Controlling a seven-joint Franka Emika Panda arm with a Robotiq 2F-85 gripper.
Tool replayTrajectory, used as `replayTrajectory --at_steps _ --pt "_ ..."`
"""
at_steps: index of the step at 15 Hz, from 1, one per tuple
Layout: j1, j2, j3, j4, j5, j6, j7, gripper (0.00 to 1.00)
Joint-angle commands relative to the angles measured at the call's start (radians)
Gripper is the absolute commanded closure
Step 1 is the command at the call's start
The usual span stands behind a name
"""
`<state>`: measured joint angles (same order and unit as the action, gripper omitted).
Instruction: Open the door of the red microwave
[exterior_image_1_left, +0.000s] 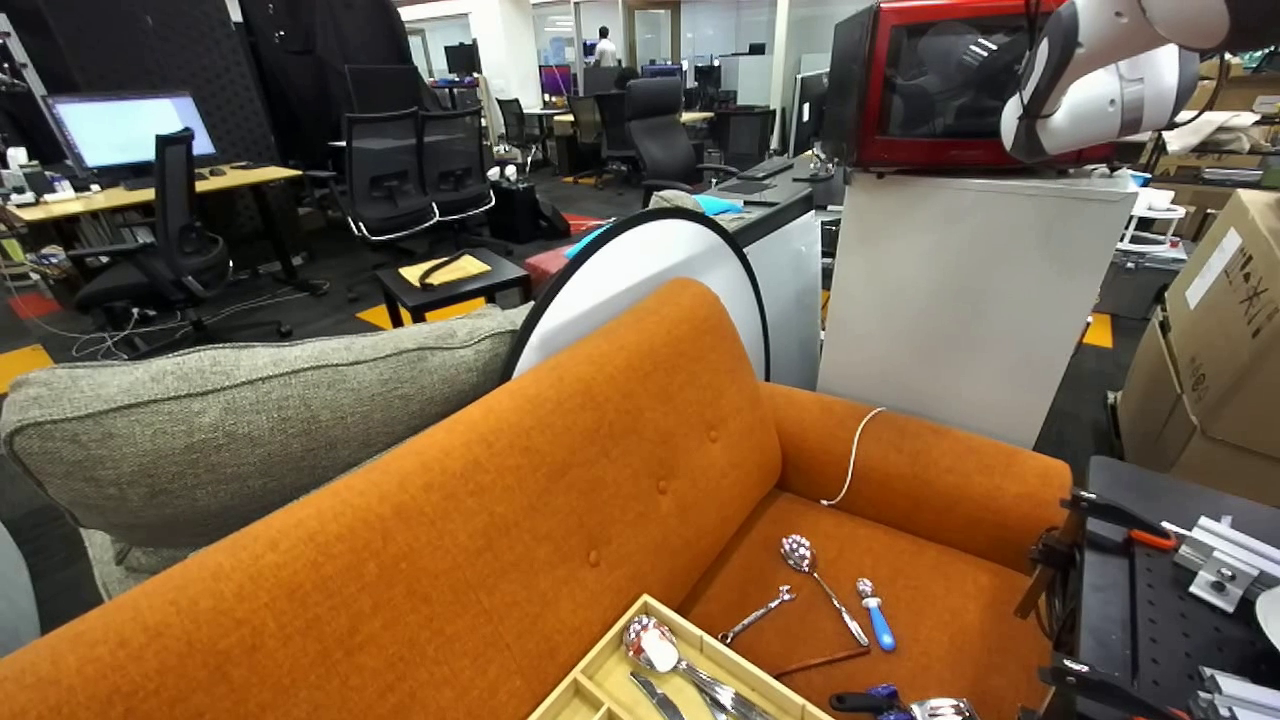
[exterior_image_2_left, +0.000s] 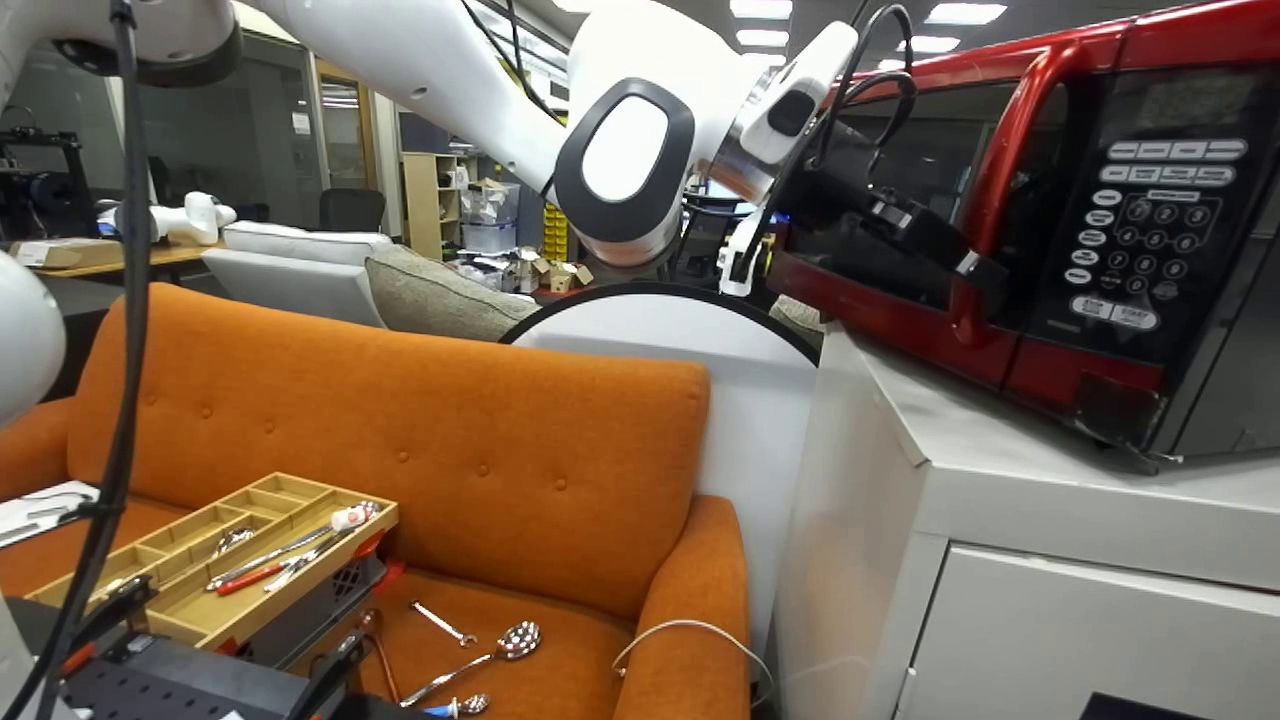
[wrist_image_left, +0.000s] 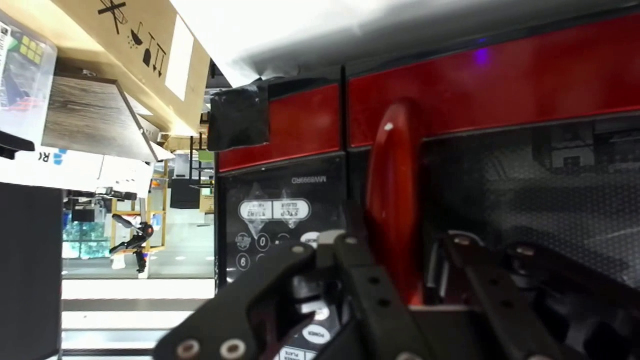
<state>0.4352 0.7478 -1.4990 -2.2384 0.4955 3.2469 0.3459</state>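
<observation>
One closed door; one handle between two fingers.

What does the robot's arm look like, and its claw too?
The arm is smooth, rounded and mostly white, with a white oval inside a dark ring and a silvery band. Black cables loop beside it. The claw is black and jointed, dotted with shiny round bolts.

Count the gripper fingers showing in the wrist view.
2. One finger is on the control panel side of the red handle; the other finger is on the door window side. The lower edge crops the gripper, but both show.
</observation>
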Motion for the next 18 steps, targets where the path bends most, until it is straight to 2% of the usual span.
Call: replayTrajectory --at_steps 1,2,8,18 --pt "-0.017 0.032 -0.006 0.022 -0.002 -0.026 0.039 0.96" --pt "-0.016 0.032 -0.007 0.020 -0.003 -0.022 0.042 0.93" --pt "-0.008 0.024 -0.012 0.005 0.000 0.003 0.042 0.93" --pt "0.050 -0.048 -0.029 -0.075 0.005 0.151 0.002 0.93"
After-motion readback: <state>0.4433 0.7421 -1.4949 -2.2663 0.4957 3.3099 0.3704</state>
